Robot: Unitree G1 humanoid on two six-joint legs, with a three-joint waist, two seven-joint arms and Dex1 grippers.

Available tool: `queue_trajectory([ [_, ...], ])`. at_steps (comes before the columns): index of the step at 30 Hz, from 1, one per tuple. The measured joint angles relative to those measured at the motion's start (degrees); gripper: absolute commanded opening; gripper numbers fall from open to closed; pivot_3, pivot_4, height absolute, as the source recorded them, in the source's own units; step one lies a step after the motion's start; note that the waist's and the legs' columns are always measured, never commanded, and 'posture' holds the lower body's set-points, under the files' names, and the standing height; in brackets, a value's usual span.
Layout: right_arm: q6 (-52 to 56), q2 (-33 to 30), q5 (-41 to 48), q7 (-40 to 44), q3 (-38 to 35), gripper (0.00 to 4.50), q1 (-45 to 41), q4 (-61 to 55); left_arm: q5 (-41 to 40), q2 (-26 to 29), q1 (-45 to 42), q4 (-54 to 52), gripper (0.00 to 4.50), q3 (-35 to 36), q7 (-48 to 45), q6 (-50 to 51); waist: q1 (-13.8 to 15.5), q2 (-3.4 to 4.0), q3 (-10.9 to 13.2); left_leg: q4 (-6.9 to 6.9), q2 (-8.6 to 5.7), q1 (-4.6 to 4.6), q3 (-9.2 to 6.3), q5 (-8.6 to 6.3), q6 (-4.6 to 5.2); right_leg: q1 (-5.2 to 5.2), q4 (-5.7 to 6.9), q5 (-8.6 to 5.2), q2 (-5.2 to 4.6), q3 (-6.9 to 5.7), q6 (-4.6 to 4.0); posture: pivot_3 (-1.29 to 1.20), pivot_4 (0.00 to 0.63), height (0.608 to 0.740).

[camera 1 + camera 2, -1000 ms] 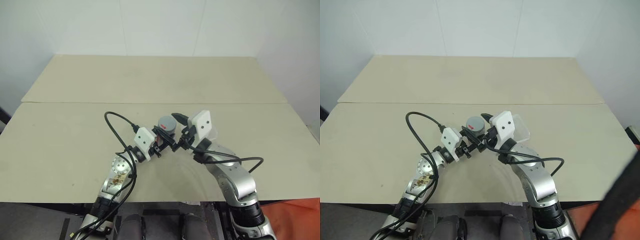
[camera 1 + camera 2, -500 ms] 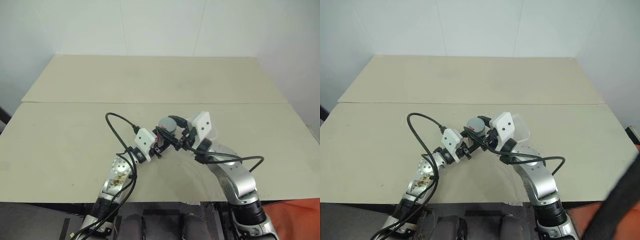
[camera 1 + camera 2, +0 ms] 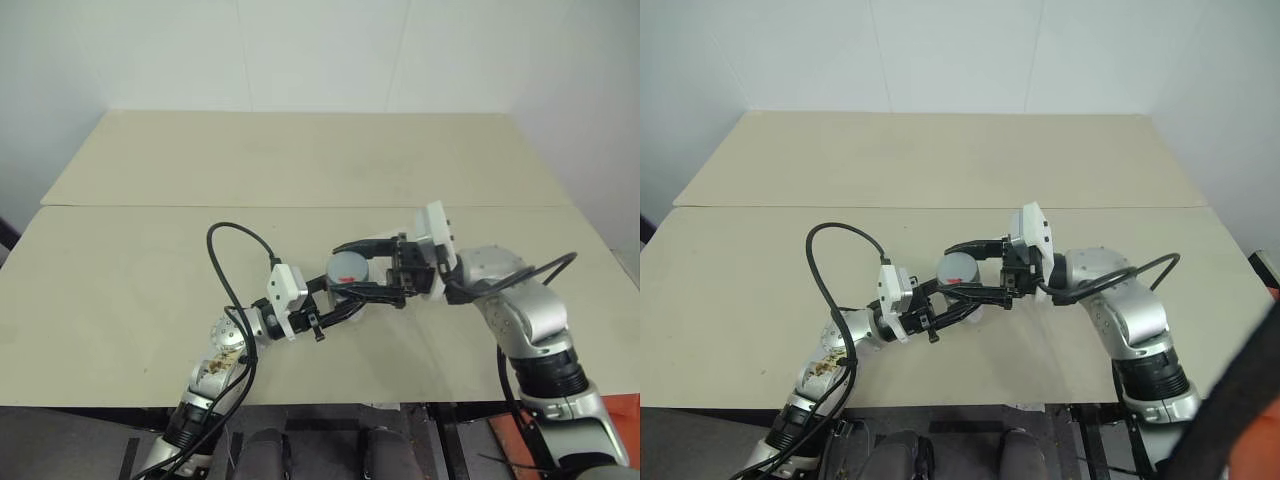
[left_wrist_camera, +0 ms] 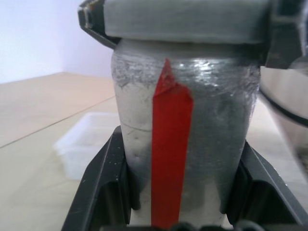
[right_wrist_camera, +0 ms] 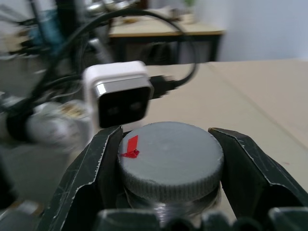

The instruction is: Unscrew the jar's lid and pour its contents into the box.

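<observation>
The silvery jar (image 4: 183, 144) with a red stripe down its side stands upright, clear of the table, with my left gripper (image 3: 334, 303) shut on its lower body. The grey lid (image 5: 171, 161) sits on top of the jar, a red mark near its rim. My right gripper (image 3: 341, 268) comes in level from the right and is shut on the lid, one finger (image 5: 96, 163) on each side. The clear box (image 4: 83, 143) lies on the table beyond the jar. The contents are hidden inside the jar.
The beige table (image 3: 150, 260) stretches wide to the left and back, with a seam (image 3: 200, 206) across it. A black cable (image 3: 232, 240) loops up from my left wrist. My left wrist camera (image 5: 120, 98) sits just left of the lid.
My right gripper went from open beside the lid to shut on it, and its wrist swung round to point left. Both hands drew back toward me with the jar.
</observation>
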Motion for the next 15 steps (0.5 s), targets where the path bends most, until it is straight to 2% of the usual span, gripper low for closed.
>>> queue_trajectory([
  [4,-3.41,-0.35,-1.24,10.19,2.71,2.84,-5.34,7.38,-0.21,1.92,-0.89,-0.06,2.0,-0.17,-3.85,0.36,-0.02,0.0,0.0,-0.01,0.0,0.0,0.01,0.1,-0.17,-0.01,-0.01,0.0,0.0,-0.01,0.0,0.0,0.15,0.74],
  [11,-7.09,1.08,-3.46,16.55,5.02,2.84,-9.36,14.55,-0.07,3.0,-0.9,0.54,2.0,0.04,-5.38,0.66,0.32,0.0,0.0,0.03,0.0,-0.03,0.03,0.18,-0.31,-0.01,-0.01,0.0,0.0,-0.02,0.0,0.0,0.15,0.74],
  [15,-7.47,-0.15,-5.39,17.83,5.11,4.03,-10.36,17.19,0.46,1.61,-0.82,1.26,2.0,0.58,-4.42,-1.59,0.3,0.0,0.0,0.05,0.01,-0.04,0.03,0.19,-0.32,0.0,0.0,0.0,0.0,-0.03,0.01,0.0,0.15,0.74],
])
